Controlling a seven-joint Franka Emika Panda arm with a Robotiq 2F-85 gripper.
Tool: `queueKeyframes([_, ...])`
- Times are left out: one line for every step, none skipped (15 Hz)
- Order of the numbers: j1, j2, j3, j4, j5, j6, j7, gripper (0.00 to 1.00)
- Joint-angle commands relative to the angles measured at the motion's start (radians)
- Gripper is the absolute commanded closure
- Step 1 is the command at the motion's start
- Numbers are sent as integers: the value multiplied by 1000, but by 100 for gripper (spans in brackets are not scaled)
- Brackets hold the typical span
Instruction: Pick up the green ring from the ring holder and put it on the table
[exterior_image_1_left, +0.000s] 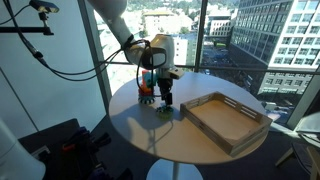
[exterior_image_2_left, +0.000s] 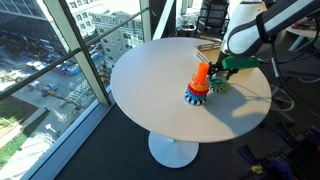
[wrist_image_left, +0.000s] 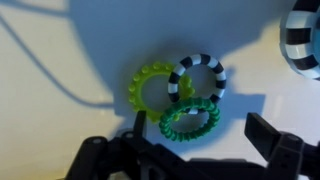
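Note:
In the wrist view the green ring (wrist_image_left: 190, 122) lies tilted, resting partly on a black-and-white striped ring (wrist_image_left: 198, 78) that overlaps a paler yellowish ring (wrist_image_left: 152, 88). My gripper (wrist_image_left: 202, 135) is open, with one finger on each side of the green ring and not touching it. In both exterior views the gripper (exterior_image_1_left: 166, 95) (exterior_image_2_left: 224, 72) hangs low over the table (exterior_image_1_left: 150, 135) (exterior_image_2_left: 150, 90), right beside the ring holder (exterior_image_1_left: 147, 91) (exterior_image_2_left: 199, 84), an orange peg with rings at its foot. The green ring (exterior_image_2_left: 217, 86) shows under the gripper.
A large wooden tray (exterior_image_1_left: 226, 120) sits on the table beside the rings. Another black-and-white striped thing (wrist_image_left: 305, 35) shows at the wrist view's upper right edge. Floor-to-ceiling windows (exterior_image_2_left: 60, 60) stand close behind the table. Cables (exterior_image_2_left: 275, 85) trail from the arm.

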Motion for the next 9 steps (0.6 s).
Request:
queueKeyframes([-3, -69, 21, -2, 19, -114, -45, 0])
queueKeyframes([4, -89, 18, -5, 9, -145, -36, 0])
queueKeyframes([7, -106, 19, -5, 1, -179, -31, 0])
queueKeyframes([10, -131, 19, -8, -6, -214, -26, 0])
queueKeyframes([10, -153, 22, -9, -7, -253, -29, 0])
queueKeyframes([11, -179, 23, -11, -12, -290, -28, 0])
queueKeyframes([11, -202, 24, -12, -18, -324, -26, 0])
queueKeyframes([9, -224, 28, -10, -19, -357, -30, 0])
queueKeyframes([7, -244, 32, -8, -22, -388, -34, 0])
